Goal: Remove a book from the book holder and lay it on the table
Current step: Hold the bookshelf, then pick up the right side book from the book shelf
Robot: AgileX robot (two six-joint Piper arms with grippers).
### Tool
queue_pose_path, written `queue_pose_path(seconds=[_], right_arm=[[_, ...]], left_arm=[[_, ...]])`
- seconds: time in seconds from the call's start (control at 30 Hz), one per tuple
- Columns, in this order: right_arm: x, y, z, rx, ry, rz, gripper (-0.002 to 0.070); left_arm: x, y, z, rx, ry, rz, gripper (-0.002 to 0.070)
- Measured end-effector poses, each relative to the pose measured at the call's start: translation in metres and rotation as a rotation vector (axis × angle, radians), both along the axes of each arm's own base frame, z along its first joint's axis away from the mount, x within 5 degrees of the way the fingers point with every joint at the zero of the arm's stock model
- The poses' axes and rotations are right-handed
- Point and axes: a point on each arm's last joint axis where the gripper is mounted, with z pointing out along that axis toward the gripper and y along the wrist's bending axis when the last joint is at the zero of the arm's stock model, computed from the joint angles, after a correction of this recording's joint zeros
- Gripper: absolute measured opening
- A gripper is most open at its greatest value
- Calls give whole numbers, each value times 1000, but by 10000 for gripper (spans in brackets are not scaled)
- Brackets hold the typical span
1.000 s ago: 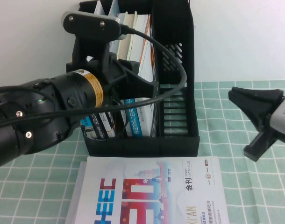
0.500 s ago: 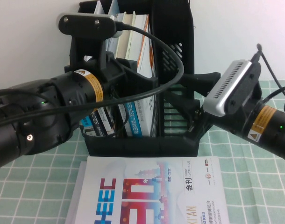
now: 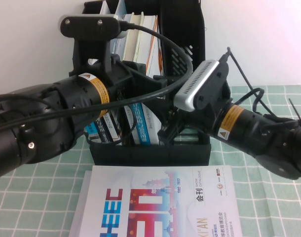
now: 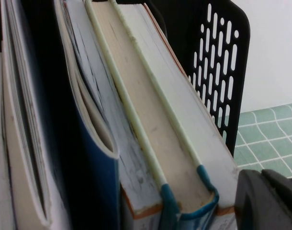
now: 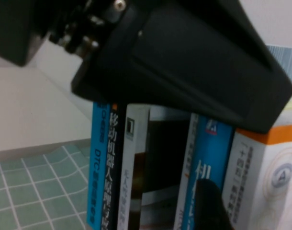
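Book holder: a black plastic rack with slotted walls; it stands upright on the table with the green checked cloth, at the far side, and it is the landmark for all places below.
Books: several books stand upright inside the book holder, in its left compartments, spines to the front. In the left wrist view the top edges of their pages lie side by side, one with a teal spine cover.
Magazine: lies flat on the cloth, just in front of the book holder, cover up.
Left gripper: it is above the standing books, at the upper front of the book holder, and comes in from the holder's left. Two black fingers show in the left wrist view beside the books; they are pressed together.
Right gripper: it is at the front of the book holder, low, near the book spines, and comes in from the holder's right. Its fingers are open.
Right wrist view: book spines are very near, under the black body of the left arm.
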Motion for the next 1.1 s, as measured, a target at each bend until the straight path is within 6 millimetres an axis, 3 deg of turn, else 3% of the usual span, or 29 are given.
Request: queue_pose_path(seconds=[0.17,0.53,0.87,1.1], right_arm=[[11,3,-7,-22,16,-47,374],[14,4,-10,-53,13,-103,377],[20,-4,-30,-179,196,-206,373],[21,-4,-30,-159,196,-211,284]], left_arm=[[-1,0,1,-9,-1,0,-3],[-6,4,11,-26,-27,0,-3],[-7,5,14,-32,-34,0,-3],[-7,5,14,-32,-34,0,-3]])
